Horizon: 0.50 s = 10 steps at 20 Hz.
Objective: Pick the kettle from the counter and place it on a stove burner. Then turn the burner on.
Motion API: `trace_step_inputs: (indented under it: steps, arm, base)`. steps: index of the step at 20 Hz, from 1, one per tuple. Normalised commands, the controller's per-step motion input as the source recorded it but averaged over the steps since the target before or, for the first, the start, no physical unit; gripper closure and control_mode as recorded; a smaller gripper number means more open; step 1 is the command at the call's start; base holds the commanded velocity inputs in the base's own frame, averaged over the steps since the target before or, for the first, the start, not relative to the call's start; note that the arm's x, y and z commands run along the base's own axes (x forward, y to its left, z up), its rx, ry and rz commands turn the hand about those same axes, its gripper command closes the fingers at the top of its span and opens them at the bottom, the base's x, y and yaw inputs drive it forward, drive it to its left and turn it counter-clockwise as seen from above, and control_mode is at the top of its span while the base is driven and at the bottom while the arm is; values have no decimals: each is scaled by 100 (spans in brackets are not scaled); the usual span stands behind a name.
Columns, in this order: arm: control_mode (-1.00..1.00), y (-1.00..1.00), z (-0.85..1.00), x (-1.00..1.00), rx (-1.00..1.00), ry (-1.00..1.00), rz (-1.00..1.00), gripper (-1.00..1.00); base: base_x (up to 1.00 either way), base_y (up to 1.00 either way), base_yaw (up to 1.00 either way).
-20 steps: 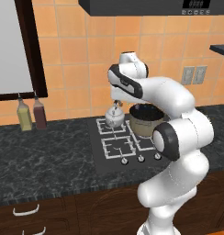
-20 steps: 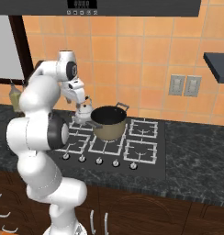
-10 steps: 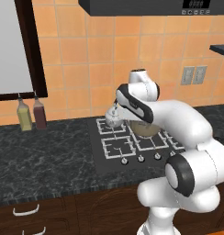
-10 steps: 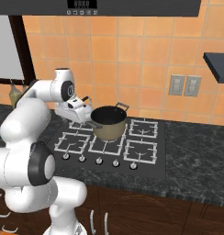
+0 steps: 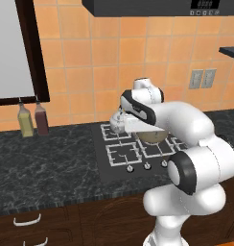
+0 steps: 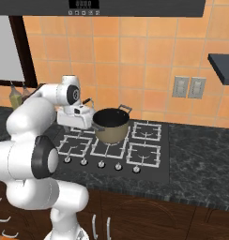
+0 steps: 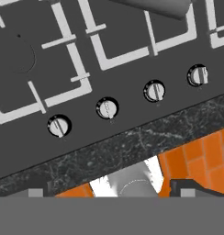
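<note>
The small whitish kettle (image 5: 117, 122) stands on the back-left stove burner of the black cooktop (image 5: 103, 166), free of any grip. My gripper (image 5: 134, 129) hangs just right of the kettle, low over the front-left stove burner (image 5: 122, 153), and its jaws are open with nothing between them. In the hand view the two dark fingertips (image 7: 189, 187) sit far apart at the bottom, looking down on a row of round silver knobs (image 7: 107, 109) and the white grate bars (image 7: 72, 55). The black counter (image 5: 47, 163) stretches to the left.
A tan-brown pot (image 6: 110, 125) sits on the middle burner close to my hand (image 6: 75, 116). Several knobs (image 6: 101, 164) line the cooktop's front edge. Two bottles (image 5: 33, 120) stand at the back left against the orange tiled wall. A range hood hangs overhead.
My hand has come down from above the kettle and turned to face the cooktop's front, while the elbow swung right. The kettle has stayed on its burner. The jaws stayed open.
</note>
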Motion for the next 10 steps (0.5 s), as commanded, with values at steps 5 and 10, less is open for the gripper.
trace_step_inputs:
  steps: [5, 10]
  arm:
    - [-100, -7, -11, -8, 0, 0, 5, -100]
    - [-100, -26, -13, 0, 0, 0, 5, -100]
  base:
    - [0, 0, 0]
    - [0, 0, 0]
